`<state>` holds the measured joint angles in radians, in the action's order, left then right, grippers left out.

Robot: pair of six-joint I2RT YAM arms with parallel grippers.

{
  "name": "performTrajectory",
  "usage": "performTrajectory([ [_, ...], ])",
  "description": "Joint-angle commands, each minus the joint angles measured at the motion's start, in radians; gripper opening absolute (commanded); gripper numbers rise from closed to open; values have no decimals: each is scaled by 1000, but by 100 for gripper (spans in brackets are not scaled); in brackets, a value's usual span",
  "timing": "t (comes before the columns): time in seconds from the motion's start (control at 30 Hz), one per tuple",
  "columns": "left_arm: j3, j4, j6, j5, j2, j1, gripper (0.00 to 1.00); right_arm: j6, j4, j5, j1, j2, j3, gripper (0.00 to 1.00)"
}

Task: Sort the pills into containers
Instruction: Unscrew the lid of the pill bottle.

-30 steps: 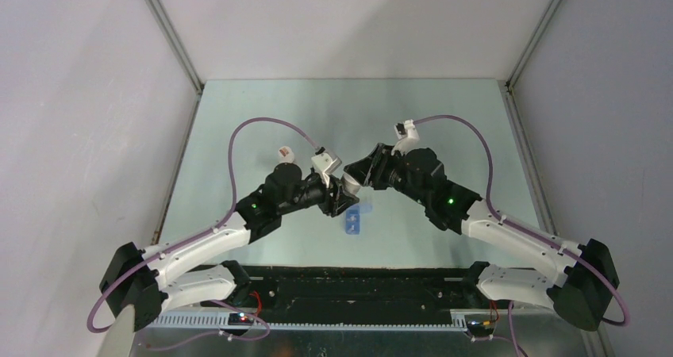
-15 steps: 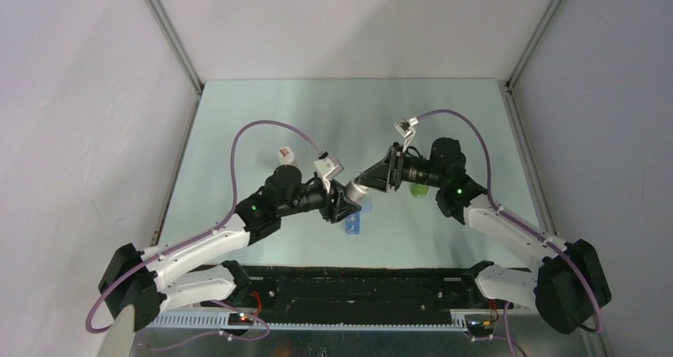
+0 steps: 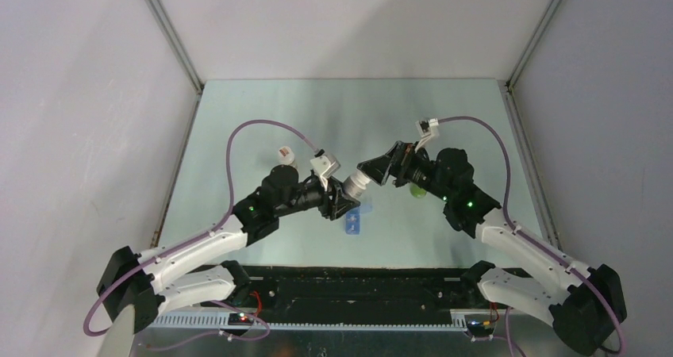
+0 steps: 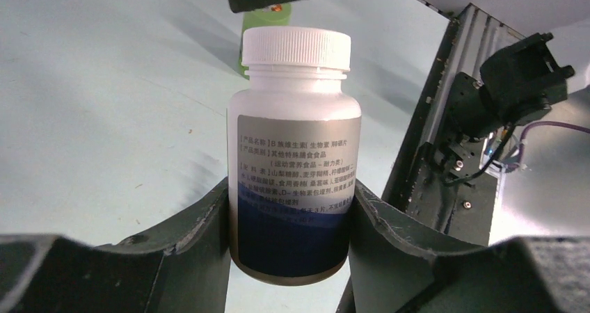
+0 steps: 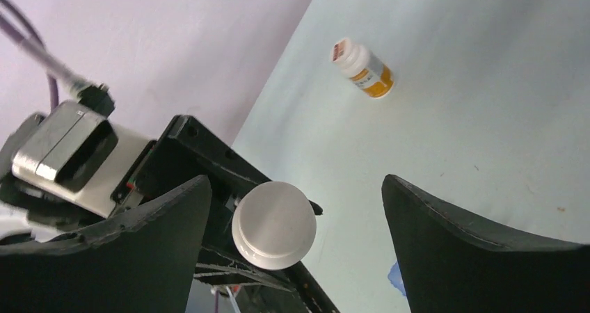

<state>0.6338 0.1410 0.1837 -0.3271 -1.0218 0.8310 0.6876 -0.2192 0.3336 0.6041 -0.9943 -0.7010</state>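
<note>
The left hand (image 4: pixel 289 212) is clamped on the lower body of a white round plastic bottle (image 4: pixel 296 118) that has a grey and dark blue printed label. One dark finger presses on each side of it. The bottle's white ribbed screw cap (image 5: pixel 273 224) is on and points toward the right hand (image 5: pixel 296 188). That hand's two dark fingers are spread wide. The cap shows in the gap between them, and neither finger touches it. From above, both hands meet over the middle of the pale green table (image 3: pixel 317 111), with the bottle held off its surface.

The small translucent blue rectangular pill box (image 3: pixel 353 220) lies flat on the table just near-side of the left hand, apart from both hands. Its compartments are too small to make out, and no tablets can be picked out in any view.

A green round bottle (image 3: pixel 416 190) stands on the table beside the right arm's wrist. A small white bottle with an orange label (image 5: pixel 362 68) stands upright on the table, on the far side of the left arm.
</note>
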Motion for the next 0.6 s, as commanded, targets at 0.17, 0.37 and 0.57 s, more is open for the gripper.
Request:
performTrajectory([
  [0.17, -22, 81, 13, 98, 37, -3, 0, 189, 137, -424, 164, -2, -76, 86],
  [0.37, -39, 107, 25, 129, 53, -2, 0, 210, 206, -399, 196, -39, -124, 81],
  [0.57, -47, 118, 32, 130, 55, -1, 0, 217, 153, -331, 197, -65, -124, 73],
])
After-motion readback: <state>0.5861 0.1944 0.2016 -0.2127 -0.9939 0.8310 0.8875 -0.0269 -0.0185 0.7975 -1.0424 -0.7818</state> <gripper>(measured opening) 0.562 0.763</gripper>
